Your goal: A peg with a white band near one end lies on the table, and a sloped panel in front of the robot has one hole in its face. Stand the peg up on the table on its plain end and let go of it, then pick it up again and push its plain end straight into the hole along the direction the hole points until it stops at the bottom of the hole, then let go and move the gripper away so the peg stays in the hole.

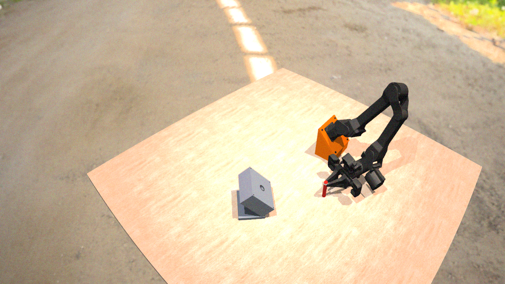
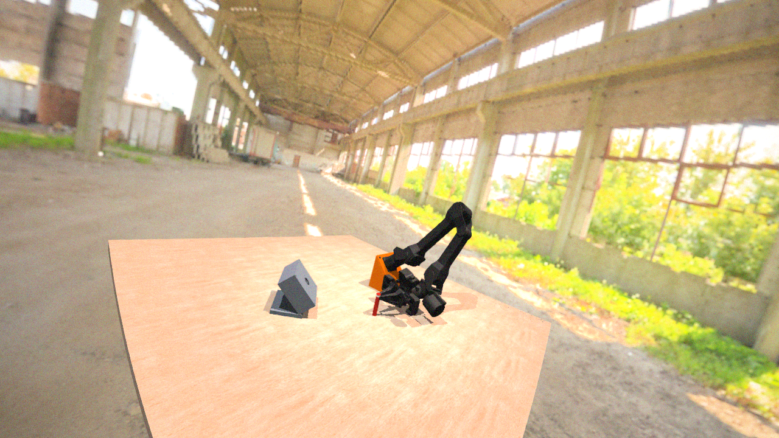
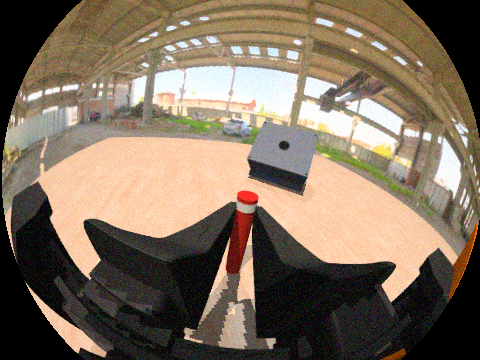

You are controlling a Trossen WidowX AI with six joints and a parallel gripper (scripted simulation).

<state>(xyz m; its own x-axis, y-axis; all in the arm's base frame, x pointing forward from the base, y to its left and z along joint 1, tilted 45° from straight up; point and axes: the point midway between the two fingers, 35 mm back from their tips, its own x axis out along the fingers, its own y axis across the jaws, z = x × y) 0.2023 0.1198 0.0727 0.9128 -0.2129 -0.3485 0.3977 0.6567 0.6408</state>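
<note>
The red peg [image 1: 324, 191] [image 2: 375, 306] [image 3: 241, 235] is near upright, leaning slightly, with its white-banded end up and its plain end down. My gripper [image 1: 326, 183] [image 2: 378, 295] [image 3: 245, 209] is shut on it just below the white band, from the side. The plain end is at the table or just above it; I cannot tell which. The grey sloped panel [image 1: 264, 199] [image 2: 311, 292] [image 3: 280, 162] stands apart from the peg, beyond it in the wrist view. Its round dark hole [image 1: 262, 187] [image 2: 307, 281] [image 3: 284, 145] is empty.
The orange base mount [image 1: 322, 145] [image 2: 376, 276] of the arm stands behind the gripper in the top and exterior views. The wooden table [image 1: 183, 169] [image 2: 228, 359] [image 3: 150, 175] carries it, the panel and its foot. The low wrist parts hang close above the table.
</note>
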